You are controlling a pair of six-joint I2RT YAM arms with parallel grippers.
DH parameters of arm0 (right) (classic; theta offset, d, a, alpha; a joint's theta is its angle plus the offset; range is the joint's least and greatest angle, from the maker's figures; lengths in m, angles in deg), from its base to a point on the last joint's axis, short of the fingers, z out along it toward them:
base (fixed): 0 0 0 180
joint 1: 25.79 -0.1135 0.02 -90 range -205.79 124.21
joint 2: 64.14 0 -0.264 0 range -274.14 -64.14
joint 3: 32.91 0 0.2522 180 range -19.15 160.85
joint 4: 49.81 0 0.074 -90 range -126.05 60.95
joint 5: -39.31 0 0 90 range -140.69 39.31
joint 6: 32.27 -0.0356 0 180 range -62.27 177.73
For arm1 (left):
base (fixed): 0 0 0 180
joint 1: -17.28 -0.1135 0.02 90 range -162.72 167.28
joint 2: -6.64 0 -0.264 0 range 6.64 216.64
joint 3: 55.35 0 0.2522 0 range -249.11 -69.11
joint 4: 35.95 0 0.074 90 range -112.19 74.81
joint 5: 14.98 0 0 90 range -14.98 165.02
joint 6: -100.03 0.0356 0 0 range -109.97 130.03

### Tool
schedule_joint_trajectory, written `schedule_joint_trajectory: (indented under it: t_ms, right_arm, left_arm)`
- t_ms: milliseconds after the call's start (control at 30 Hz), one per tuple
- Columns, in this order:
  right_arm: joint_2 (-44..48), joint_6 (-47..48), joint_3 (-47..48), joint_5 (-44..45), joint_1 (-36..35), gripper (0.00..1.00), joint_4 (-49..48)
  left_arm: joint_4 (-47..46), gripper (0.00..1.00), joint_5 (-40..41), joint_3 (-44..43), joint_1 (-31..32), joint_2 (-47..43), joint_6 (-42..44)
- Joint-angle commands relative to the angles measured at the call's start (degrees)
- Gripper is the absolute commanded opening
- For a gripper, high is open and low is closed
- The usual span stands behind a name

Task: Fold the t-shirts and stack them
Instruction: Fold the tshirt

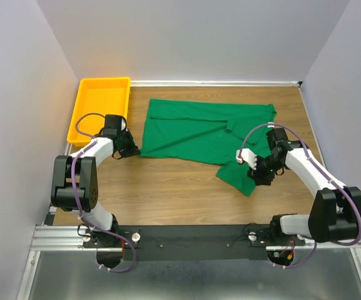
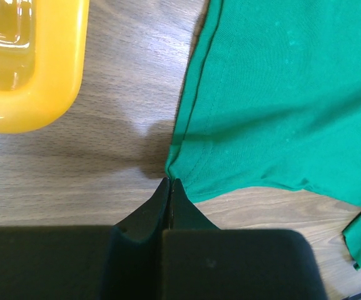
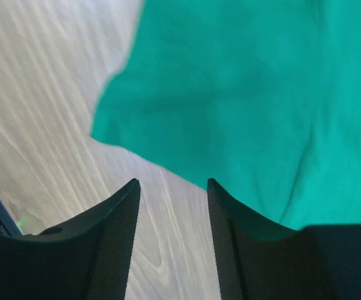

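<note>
T-shirt (image 1: 199, 132) flat on wooden table (image 1: 167, 190)

Bright, even light; t-shirt (image 3: 243, 94) blurred in right wrist view.

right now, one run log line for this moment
left gripper: shut on t-shirt corner | right gripper: open over t-shirt edge | t-shirt: spread on table

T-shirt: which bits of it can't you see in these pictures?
- Top view: the right arm covers part of the t-shirt on its near right side.
- Left wrist view: the top and right edges cut it off. Whether the shut left gripper pinches its corner is unclear.
- Right wrist view: blurred, and the right gripper hides some of the hem.
- Neck label: not visible in any view.
</note>
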Motion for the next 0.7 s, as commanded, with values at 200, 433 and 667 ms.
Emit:
schedule_joint_trajectory:
  t_ms: [200,433,667]
  right_arm:
    - [-6.51,-6.67,0.26,-5.07,4.06,0.29,1.27]
    - [-11.26,-10.00,-0.35,-2.63,1.95,0.24,-4.70]
    - [-13.55,-10.63,-4.47,9.31,2.12,0.16,-7.70]
  left_arm:
    - [-0.16,0.00,-1.36,-0.53,0.11,-0.36,1.38]
    - [-1.22,0.00,-1.71,0.62,0.12,-0.36,0.94]
    - [-1.66,0.00,-1.98,0.71,0.12,-0.18,0.94]
